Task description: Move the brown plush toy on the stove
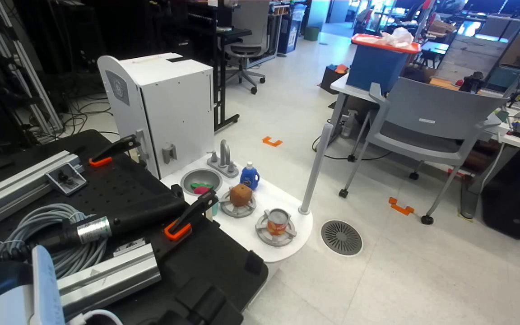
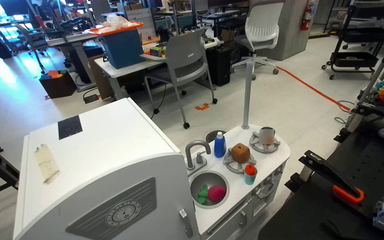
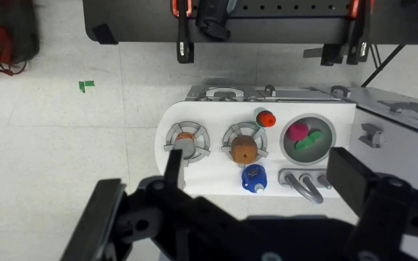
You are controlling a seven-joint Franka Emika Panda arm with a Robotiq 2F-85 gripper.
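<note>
The brown plush toy [image 1: 240, 195] sits on the middle burner ring of the white stove [image 1: 266, 198], beside the blue bottle. It shows also in an exterior view [image 2: 240, 153] and in the wrist view [image 3: 244, 149]. The stove top shows in an exterior view [image 2: 235, 136] and in the wrist view [image 3: 214, 174]. My gripper [image 3: 257, 149] is wide open and empty in the wrist view, with its fingers apart high above the stove. The toy appears between the fingers, toward the left one, but well below them. I cannot make out the gripper in either exterior view.
A can [image 3: 184, 145] stands on the end burner. A blue bottle [image 3: 254, 177], a cup with a red top [image 3: 266, 119], a faucet [image 2: 198, 150] and a sink [image 3: 332, 145] holding a pink-green toy surround it. A tall cabinet [image 1: 178, 113], grey pole [image 1: 316, 171] and black table [image 3: 274, 29] stand close.
</note>
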